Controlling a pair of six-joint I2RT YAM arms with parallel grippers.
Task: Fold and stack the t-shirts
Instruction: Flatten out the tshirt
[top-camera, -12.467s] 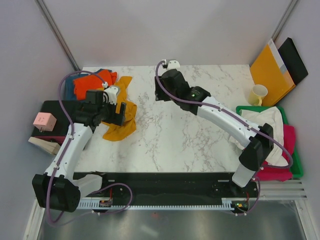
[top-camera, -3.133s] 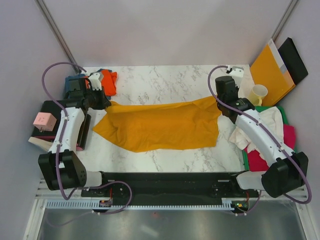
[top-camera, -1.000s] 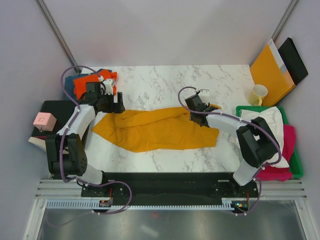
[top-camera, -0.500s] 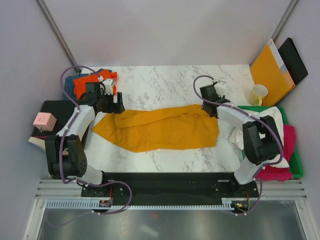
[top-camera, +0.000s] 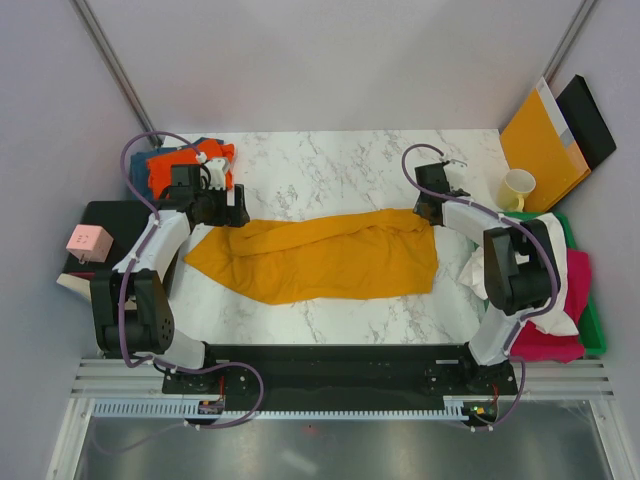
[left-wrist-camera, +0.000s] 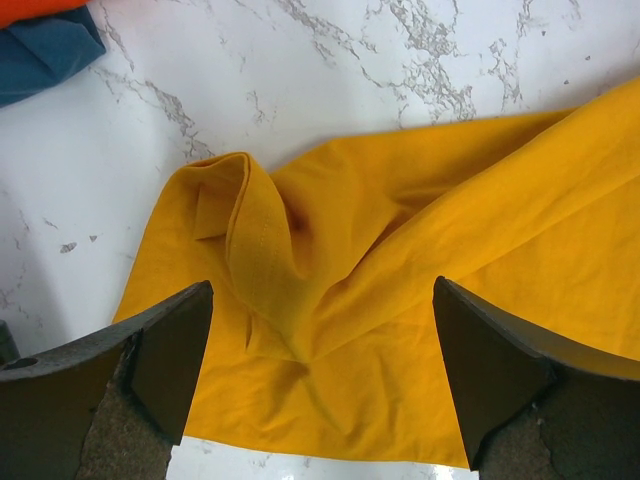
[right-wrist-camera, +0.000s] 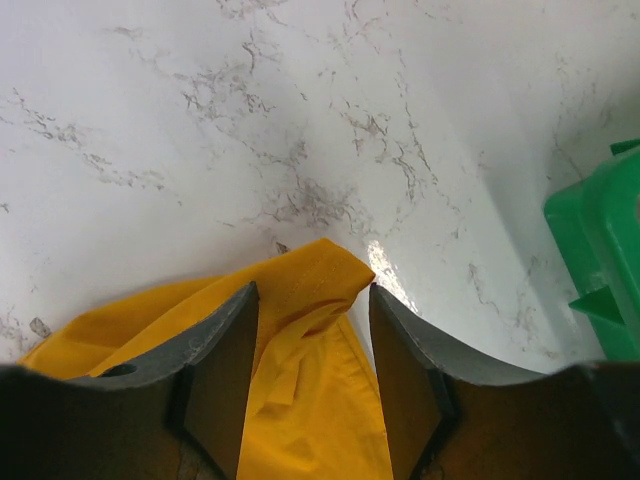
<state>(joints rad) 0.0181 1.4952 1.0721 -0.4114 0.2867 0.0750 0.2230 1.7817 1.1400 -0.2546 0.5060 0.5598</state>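
Note:
The mustard-yellow t-shirt (top-camera: 320, 258) lies spread across the middle of the marble table, its top edge rumpled. My left gripper (top-camera: 235, 212) is open wide just above its bunched left corner (left-wrist-camera: 260, 260). My right gripper (top-camera: 432, 195) is at the shirt's upper right corner (right-wrist-camera: 310, 275); its jaws stand partly apart with that loose corner lying between them. The orange t-shirt (top-camera: 170, 168) and the teal-blue one (left-wrist-camera: 40, 55) are piled at the table's back left. The white t-shirt (top-camera: 530, 235) and the magenta one (top-camera: 550, 345) lie in the green tray (top-camera: 596, 325) on the right.
A cream mug (top-camera: 517, 188) stands at the back right, close to my right gripper. An orange-brown envelope (top-camera: 543, 135) and a black folder (top-camera: 590, 118) lean behind it. A pink box (top-camera: 88, 242) sits on a black object off the table's left edge.
My right gripper moved from above the bare table at the middle back to the shirt's upper right corner, and the top edge straightened toward the right. The left arm moved a little across and down.

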